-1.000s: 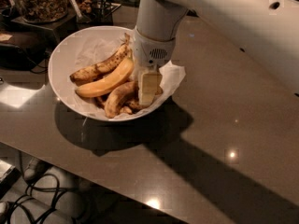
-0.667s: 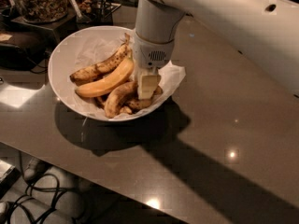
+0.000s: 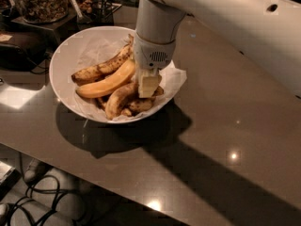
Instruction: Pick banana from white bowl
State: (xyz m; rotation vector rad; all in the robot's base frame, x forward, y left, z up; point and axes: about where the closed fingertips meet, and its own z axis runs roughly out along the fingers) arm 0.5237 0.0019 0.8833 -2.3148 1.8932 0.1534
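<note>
The white bowl [image 3: 66, 55], lined with crumpled white paper, stands on the dark counter at the upper left. It holds several bananas. The thick, curved, brown-patched banana [image 3: 117, 100] lies at the bowl's near side. A smooth yellow-orange banana [image 3: 107, 82] lies above it, and a slim speckled one [image 3: 101, 68] lies behind that. My gripper [image 3: 148, 89] points straight down into the right part of the bowl. Its tip is at the right end of the brown-patched banana, and it hides that end.
Glass jars of nuts [image 3: 41, 1] and dark holders stand behind the bowl at the upper left. The counter's front edge [image 3: 94, 180] runs diagonally, with cables on the floor below it [image 3: 42, 197]. My white arm [image 3: 235, 27] spans the upper right.
</note>
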